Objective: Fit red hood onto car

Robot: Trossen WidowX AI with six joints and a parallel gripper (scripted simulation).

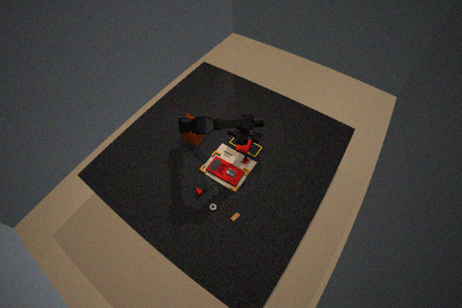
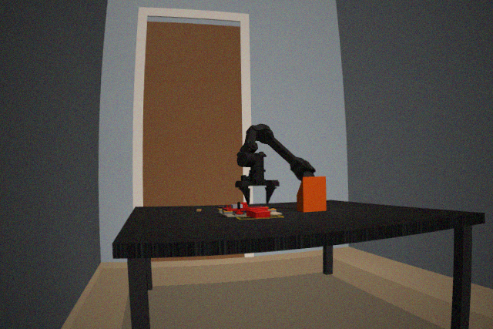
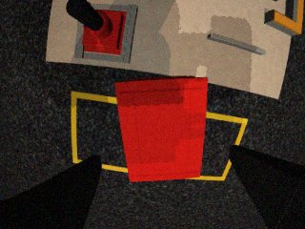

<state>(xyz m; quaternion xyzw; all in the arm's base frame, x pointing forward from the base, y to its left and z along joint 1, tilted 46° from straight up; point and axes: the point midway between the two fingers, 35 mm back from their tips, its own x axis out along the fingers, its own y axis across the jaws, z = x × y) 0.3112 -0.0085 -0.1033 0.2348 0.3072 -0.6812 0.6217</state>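
Note:
The red hood (image 1: pixel 244 146) (image 2: pixel 257 212) (image 3: pixel 162 129) lies on the table, flat face up, across the yellow outline and just beside the pale jig plate. Its holes cannot be made out. My gripper (image 1: pixel 242 138) (image 2: pixel 258 202) (image 3: pixel 166 154) points down and is open and empty. It hangs above the hood, with one fingertip off to each side in the wrist view and clear of it. The red car chassis (image 1: pixel 238 178) sits in the jig (image 1: pixel 224 148) (image 3: pixel 62 43), with the grey engine block (image 1: pixel 231 172) on its deck. The pegs are too small to tell clearly.
A red piece with a black knob (image 1: pixel 245 160) (image 3: pixel 91 45) stands on the plate near the hood. Orange brackets (image 1: pixel 202 167) (image 3: pixel 286 24) edge the chassis. A small red piece (image 1: pixel 198 190), a wheel (image 1: pixel 210 205) and a tan block (image 1: pixel 234 216) (image 2: pixel 198 209) lie beyond the jig.

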